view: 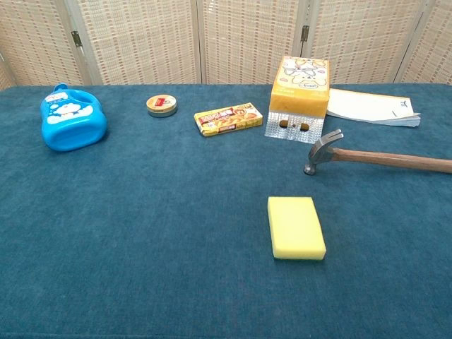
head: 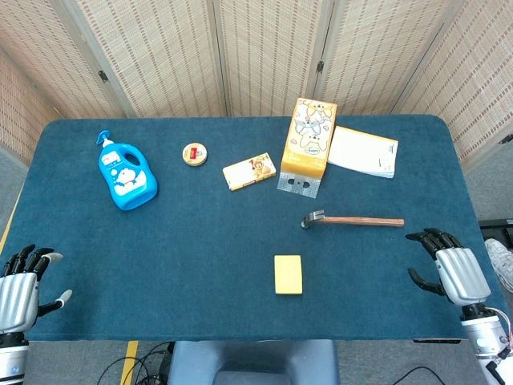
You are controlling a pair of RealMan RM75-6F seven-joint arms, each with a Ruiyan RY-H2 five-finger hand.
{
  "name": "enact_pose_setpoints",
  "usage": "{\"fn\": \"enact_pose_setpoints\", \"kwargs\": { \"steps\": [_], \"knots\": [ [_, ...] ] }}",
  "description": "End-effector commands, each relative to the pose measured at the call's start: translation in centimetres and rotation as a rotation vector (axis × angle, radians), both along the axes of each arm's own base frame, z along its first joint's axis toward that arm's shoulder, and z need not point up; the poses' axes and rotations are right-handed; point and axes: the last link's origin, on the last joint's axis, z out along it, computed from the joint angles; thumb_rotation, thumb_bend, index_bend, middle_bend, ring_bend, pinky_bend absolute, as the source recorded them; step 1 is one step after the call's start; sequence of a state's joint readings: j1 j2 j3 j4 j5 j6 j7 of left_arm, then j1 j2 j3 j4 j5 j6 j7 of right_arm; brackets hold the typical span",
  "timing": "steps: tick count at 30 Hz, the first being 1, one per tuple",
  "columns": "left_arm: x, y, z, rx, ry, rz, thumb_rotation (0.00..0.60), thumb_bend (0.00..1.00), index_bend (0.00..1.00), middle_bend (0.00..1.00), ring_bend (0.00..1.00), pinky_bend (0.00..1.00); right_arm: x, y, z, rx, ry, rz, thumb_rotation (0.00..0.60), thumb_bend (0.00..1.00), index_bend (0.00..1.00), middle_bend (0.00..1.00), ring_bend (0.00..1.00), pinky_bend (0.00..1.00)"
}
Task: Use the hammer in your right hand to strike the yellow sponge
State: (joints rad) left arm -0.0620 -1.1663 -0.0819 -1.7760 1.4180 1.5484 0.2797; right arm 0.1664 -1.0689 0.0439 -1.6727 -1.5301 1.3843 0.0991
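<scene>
The yellow sponge (head: 288,274) (view: 296,227) lies flat on the blue table near the front middle. A hammer (head: 353,220) (view: 367,156) with a wooden handle and steel head lies on the cloth behind and to the right of the sponge, its head toward the sponge side. My right hand (head: 453,271) hovers at the table's right front edge, fingers apart, holding nothing, a short way right of the handle's end. At the left front corner my left hand (head: 22,287) is spread and empty. The chest view shows neither hand.
A blue soap bottle (head: 127,173) (view: 73,123) lies at the back left. A round tin (head: 194,154) (view: 162,106), a small yellow packet (head: 249,172) (view: 229,120), an orange carton (head: 309,145) (view: 299,94) and white papers (head: 365,151) (view: 374,106) line the back.
</scene>
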Motion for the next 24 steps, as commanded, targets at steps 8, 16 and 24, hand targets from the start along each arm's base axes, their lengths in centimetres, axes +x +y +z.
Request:
{"fn": "enact_pose_setpoints", "kwargs": {
  "steps": [8,16,24],
  "knots": [
    [0.0,0.1,-0.3,-0.020,0.006,-0.001,0.600,0.18,0.35,0.29,0.15,0.19,0.2,-0.2,-0.5,0.020,-0.001,0.007,0.600,0.21,0.26,0.30,0.18,0.25],
    [0.0,0.1,-0.5,-0.023,-0.001,-0.004,0.600,0.18,0.35,0.29,0.15,0.19,1.9,-2.8,-2.0,0.085,0.010,0.059,0.600,0.23,0.24,0.30,0.18,0.25],
    [-0.7,-0.6,-0.2,-0.018,0.002,0.018,0.600,0.18,0.36,0.29,0.15,0.19,3.1,-8.1,-4.1,0.140,0.046,0.061,0.600,0.23,0.23,0.27,0.17,0.25]
  ]
}}
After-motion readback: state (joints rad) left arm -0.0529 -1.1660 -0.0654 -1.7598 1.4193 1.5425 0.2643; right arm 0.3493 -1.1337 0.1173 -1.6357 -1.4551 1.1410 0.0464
